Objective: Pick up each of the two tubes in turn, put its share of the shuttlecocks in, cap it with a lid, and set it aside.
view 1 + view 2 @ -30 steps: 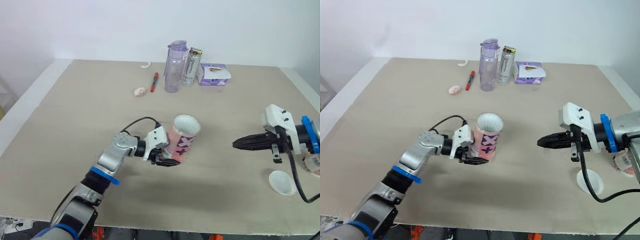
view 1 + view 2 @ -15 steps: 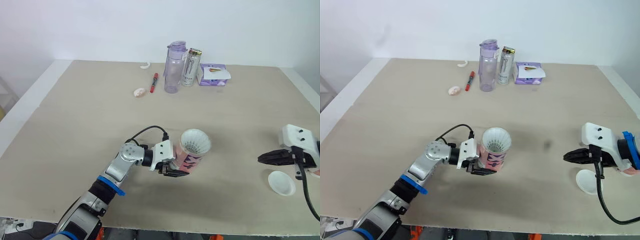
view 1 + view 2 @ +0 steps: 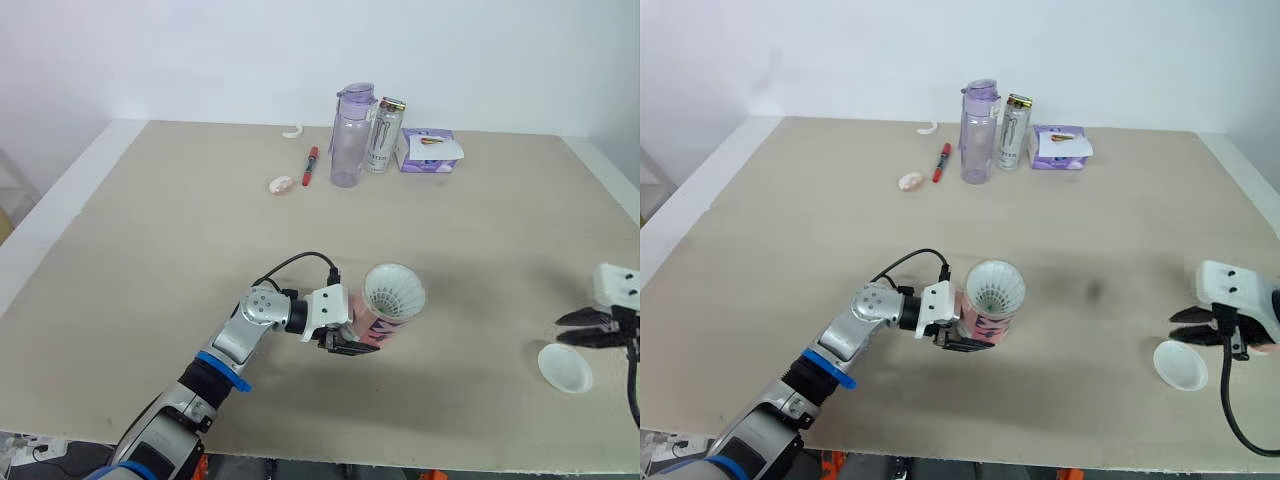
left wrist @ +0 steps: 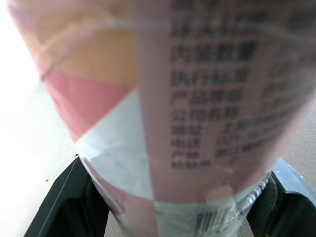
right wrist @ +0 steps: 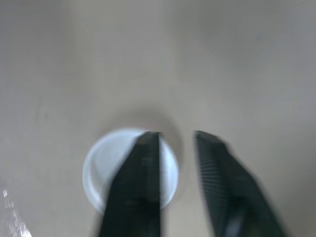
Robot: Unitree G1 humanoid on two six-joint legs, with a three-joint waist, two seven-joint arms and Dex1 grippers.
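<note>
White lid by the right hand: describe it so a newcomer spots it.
Start at the beige table and go to its near edge on the robot's right. There, beside the open right hand, lies the white lid. It is a flat round disc, unlike the pink tube at the table's middle.

Your left gripper (image 3: 352,340) clamps the pink tube (image 3: 385,318), while the white lid (image 3: 565,367) lies by your right gripper (image 3: 562,330).

The tube leans with its open mouth turned up toward your camera, and white shuttlecock feathers (image 3: 393,290) show inside it. At the right edge your right gripper hangs just above the lid with its fingers a little apart. Along the far side of the tan table (image 3: 150,250) you have a clear purple bottle (image 3: 348,135), a can (image 3: 384,134) just beside it, a purple packet (image 3: 428,150), a red marker (image 3: 309,165) and two small pale bits (image 3: 280,184).
</note>
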